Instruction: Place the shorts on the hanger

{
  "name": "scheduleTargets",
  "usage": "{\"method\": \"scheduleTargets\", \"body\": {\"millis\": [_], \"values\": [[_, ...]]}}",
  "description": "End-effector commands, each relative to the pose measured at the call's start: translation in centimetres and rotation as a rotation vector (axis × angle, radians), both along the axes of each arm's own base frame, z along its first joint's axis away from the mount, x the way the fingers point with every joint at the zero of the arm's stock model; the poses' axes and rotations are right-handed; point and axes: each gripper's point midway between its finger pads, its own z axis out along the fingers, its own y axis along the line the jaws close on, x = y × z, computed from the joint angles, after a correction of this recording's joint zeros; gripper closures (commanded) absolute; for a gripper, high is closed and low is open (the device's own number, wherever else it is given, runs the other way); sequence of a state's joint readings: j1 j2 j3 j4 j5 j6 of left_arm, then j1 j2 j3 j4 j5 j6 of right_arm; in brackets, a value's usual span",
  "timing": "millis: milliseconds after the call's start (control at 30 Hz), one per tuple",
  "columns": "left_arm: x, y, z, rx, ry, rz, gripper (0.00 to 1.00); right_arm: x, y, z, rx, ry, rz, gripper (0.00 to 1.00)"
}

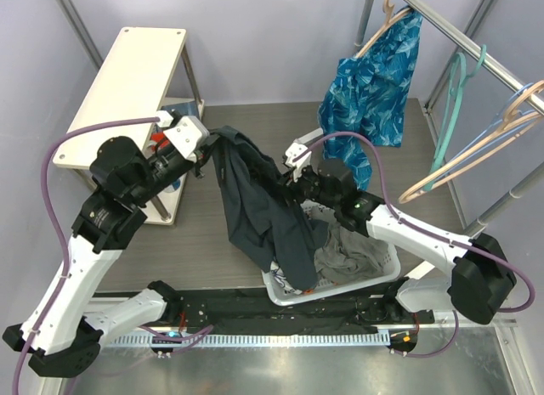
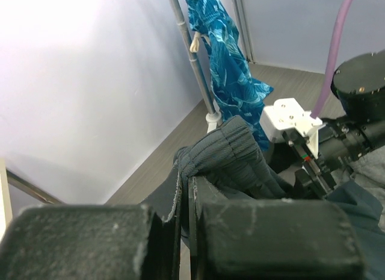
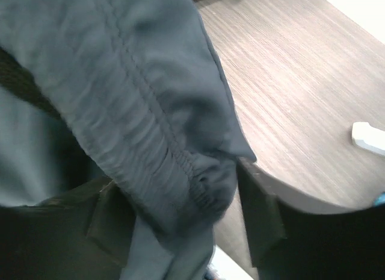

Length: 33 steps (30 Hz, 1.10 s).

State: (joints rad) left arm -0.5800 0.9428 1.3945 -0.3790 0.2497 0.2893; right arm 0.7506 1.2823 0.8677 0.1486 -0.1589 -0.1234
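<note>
The dark navy shorts [image 1: 255, 204] hang by the waistband from my left gripper [image 1: 212, 144], which is shut on the gathered band [image 2: 225, 150]. Their legs trail down into the white basket. My right gripper [image 1: 291, 167] is at the other end of the waistband. In the right wrist view its fingers [image 3: 258, 214] stand apart, and the elastic band [image 3: 180, 165] lies between them. The beige hanger [image 1: 507, 119] hangs on the rail at the far right, apart from both grippers.
A white basket [image 1: 374, 280] in front of the arms holds a grey cloth [image 1: 348, 255]. A blue leaf-patterned garment [image 1: 378, 81] hangs on the rail [image 1: 476, 47] at the back, next to a teal hanger [image 1: 450, 115]. A beige shelf unit [image 1: 127, 81] stands at the left.
</note>
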Motion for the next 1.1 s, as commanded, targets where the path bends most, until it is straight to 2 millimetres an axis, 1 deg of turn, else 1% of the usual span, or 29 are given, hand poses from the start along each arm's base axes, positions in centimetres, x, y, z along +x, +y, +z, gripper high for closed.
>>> {"method": "scheduleTargets", "body": {"millis": [0, 33, 67, 100, 133, 167, 200, 233, 267, 300, 367, 400, 467, 500, 533, 567, 600, 633, 667, 700, 733, 767, 800, 833, 867, 900, 933, 967, 1067], "values": [[-0.8, 1.1, 4.8, -0.1, -0.103, 0.027, 1.0, 1.8, 0.2, 3.1, 0.046, -0.106, -0.049, 0.44], [-0.7, 1.2, 4.8, -0.1, -0.097, 0.033, 1.0, 2.2, -0.1, 3.3, 0.038, -0.115, -0.077, 0.53], [-0.7, 1.5, 5.3, -0.108, -0.102, 0.044, 1.0, 2.3, -0.4, 3.0, 0.008, -0.108, -0.085, 0.78], [-0.6, 1.8, 5.6, -0.121, -0.097, 0.065, 1.0, 2.6, -0.6, 4.3, 0.011, -0.121, -0.098, 0.91], [-0.3, 1.9, 5.5, -0.117, -0.087, 0.079, 1.0, 2.5, -1.0, 4.3, -0.015, -0.101, -0.103, 0.99], [-0.5, 2.3, 6.6, -0.138, -0.103, 0.093, 1.0, 2.2, -1.4, 5.7, -0.005, -0.11, -0.114, 0.99], [-0.4, 2.5, 7.0, -0.156, -0.092, 0.109, 1.0, 2.3, -1.5, 8.3, 0.026, -0.137, -0.122, 0.99], [0.4, 3.1, 7.3, -0.169, -0.08, 0.162, 1.0, 1.9, -1.9, 8.8, 0.01, -0.121, -0.123, 0.99], [0.3, 3.7, 8.6, -0.194, -0.091, 0.181, 1.0, 1.6, -2.2, 10.6, 0.027, -0.134, -0.124, 0.99], [0.3, 3.9, 9.2, -0.212, -0.089, 0.197, 1.0, 1.3, -2.4, 14.5, 0.076, -0.173, -0.124, 0.99], [0.4, 3.7, 9.9, -0.223, -0.091, 0.187, 1.0, 0.3, -2.7, 16.9, 0.087, -0.173, -0.103, 0.99], [-0.1, 3.8, 11.1, -0.244, -0.11, 0.175, 1.0, -0.4, -3.0, 20.4, 0.127, -0.214, -0.093, 0.99], [0.2, 3.6, 12.2, -0.265, -0.119, 0.176, 1.0, -1.6, -3.3, 21.9, 0.116, -0.212, -0.053, 0.99], [0.4, 3.6, 12.8, -0.274, -0.123, 0.18, 1.0, -2.4, -3.8, 24.6, 0.142, -0.253, -0.038, 0.99], [-0.4, 4.1, 14.7, -0.3, -0.155, 0.176, 1.0, -3.0, -4.2, 24.7, 0.094, -0.272, -0.01, 0.99], [-0.3, 3.4, 14.9, -0.287, -0.156, 0.147, 1.0, -4.1, -4.2, 25.5, 0.082, -0.299, 0.044, 0.99], [-0.7, 3.3, 15.3, -0.285, -0.161, 0.127, 1.0, -4.8, -4.7, 27.4, 0.088, -0.336, 0.055, 0.99], [-1.5, 3.4, 16.3, -0.298, -0.18, 0.11, 1.0, -5.4, -5.1, 27.0, 0.045, -0.328, 0.075, 0.99], [-1.9, 3.1, 16.5, -0.298, -0.178, 0.081, 1.0, -6.4, -5.8, 29.0, 0.056, -0.359, 0.087, 0.99], [-2.5, 3.1, 16.3, -0.291, -0.164, 0.064, 1.0, -6.8, -6.1, 29.1, 0.039, -0.356, 0.098, 0.99], [-3.0, 3.0, 16.0, -0.282, -0.15, 0.044, 1.0, -7.5, -6.7, 28.1, -0.013, -0.327, 0.114, 0.99], [-3.5, 2.6, 15.3, -0.267, -0.128, 0.013, 1.0, -8.4, -7.5, 29.1, -0.019, -0.347, 0.127, 0.99], [-5.1, 2.5, 14.5, -0.249, -0.107, -0.037, 1.0, -9.3, -7.8, 28.9, -0.039, -0.346, 0.159, 0.99], [-5.0, 2.0, 12.6, -0.231, -0.058, -0.055, 1.0, -10.3, -8.6, 27.9, -0.082, -0.321, 0.176, 0.99], [-5.5, 2.0, 11.7, -0.227, -0.034, -0.071, 1.0, -11.1, -9.3, 28.1, -0.095, -0.33, 0.19, 0.99], [-7.5, 2.0, 11.2, -0.218, -0.028, -0.129, 1.0, -11.9, -9.6, 27.6, -0.116, -0.323, 0.22, 0.99], [-8.0, 1.8, 9.5, -0.189, 0.014, -0.153, 1.0, -12.8, -10.3, 26.3, -0.158, -0.287, 0.239, 0.99], [-8.0, 1.4, 7.3, -0.165, 0.066, -0.168, 1.0, -13.4, -10.9, 25.9, -0.182, -0.298, 0.254, 0.99], [-10.5, 0.9, 3.5, -0.127, 0.178, -0.264, 1.0, -14.8, -11.9, 23.4, -0.242, -0.23, 0.291, 0.99]]}}
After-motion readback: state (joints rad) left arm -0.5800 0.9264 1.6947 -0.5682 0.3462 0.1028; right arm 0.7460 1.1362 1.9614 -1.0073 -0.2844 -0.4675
